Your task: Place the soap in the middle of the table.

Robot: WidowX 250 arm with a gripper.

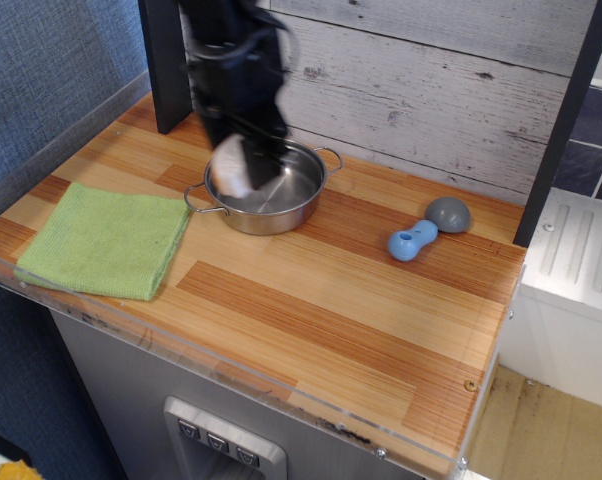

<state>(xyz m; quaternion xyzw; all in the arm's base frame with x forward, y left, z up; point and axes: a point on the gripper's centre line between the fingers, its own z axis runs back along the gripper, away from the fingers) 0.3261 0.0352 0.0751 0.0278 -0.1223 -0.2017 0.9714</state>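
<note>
I see the soap (233, 170), blurred and white, held in the black gripper (243, 160), which is closed on it above the steel pot (281, 200). The pot stands on the table (331, 300), with 1 green cloth (106, 240) at its left.

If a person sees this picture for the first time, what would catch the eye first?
Probably the black gripper at the back, holding the white soap above the steel pot. Next, the green cloth on the table at left.
</note>
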